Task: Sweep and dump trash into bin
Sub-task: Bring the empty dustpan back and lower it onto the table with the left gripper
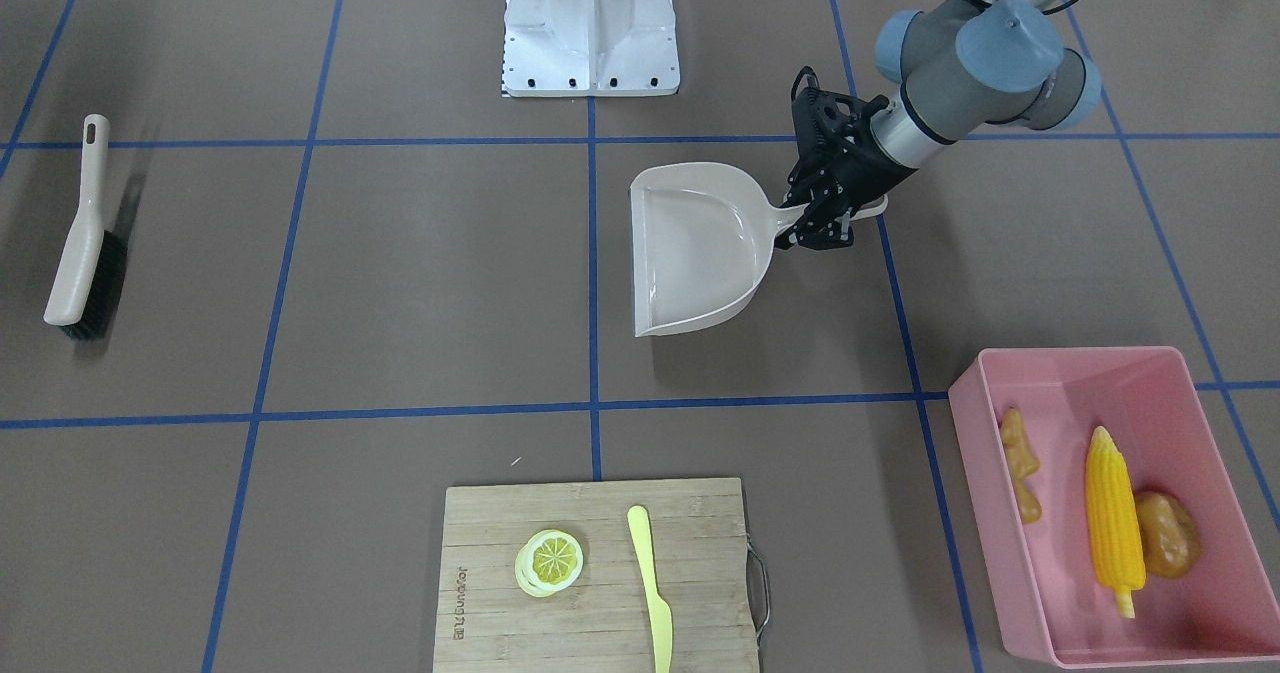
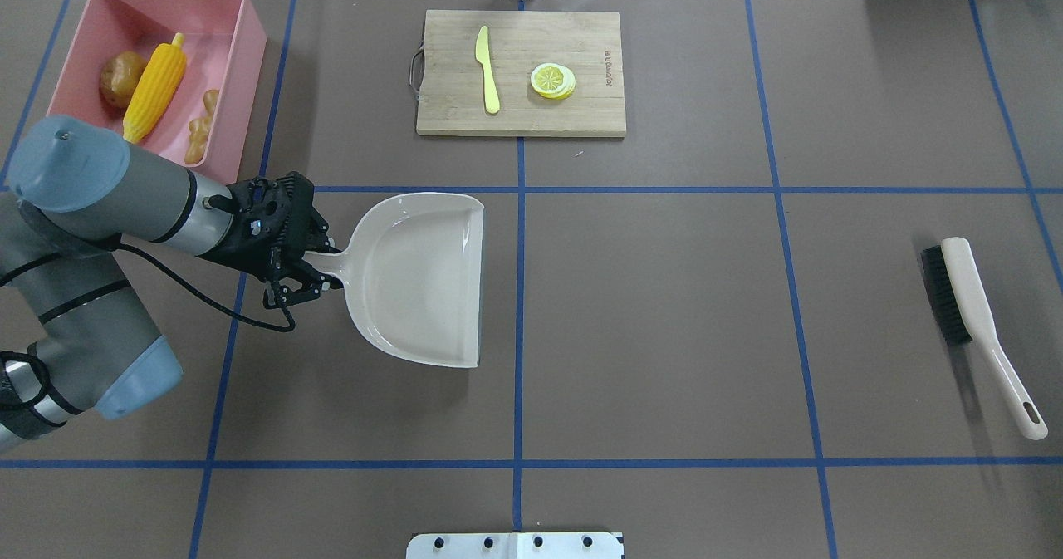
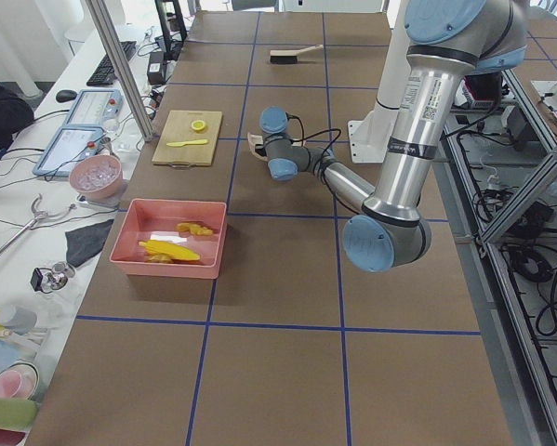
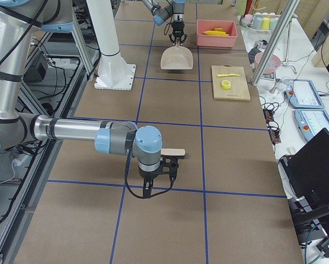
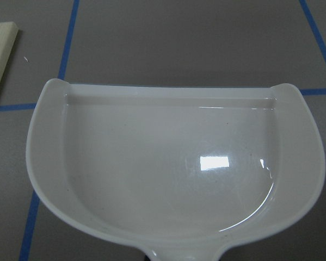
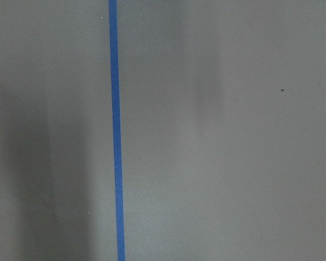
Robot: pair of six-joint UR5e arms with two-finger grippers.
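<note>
The pink bin (image 2: 249, 44) stands at the far left of the table and also shows in the front view (image 1: 1080, 356). Inside it lie the yellow corn cob (image 2: 155, 85), the brown potato (image 2: 122, 77) and the tan ginger root (image 2: 199, 131). The beige dustpan (image 2: 423, 281) is held above the table and is empty, as the left wrist view (image 5: 168, 168) shows. My left gripper (image 2: 324, 267) grips its handle with the fingers closed on it. My right gripper (image 4: 153, 187) hangs low over the table beside the brush (image 4: 172, 152); I cannot tell whether it is open or shut.
The brush (image 2: 984, 326) lies at the table's right side. A wooden cutting board (image 2: 581, 110) at the far middle holds a lemon slice (image 2: 552, 80) and a yellow knife (image 2: 487, 69). The robot's white base (image 1: 590, 33) stands at the near edge.
</note>
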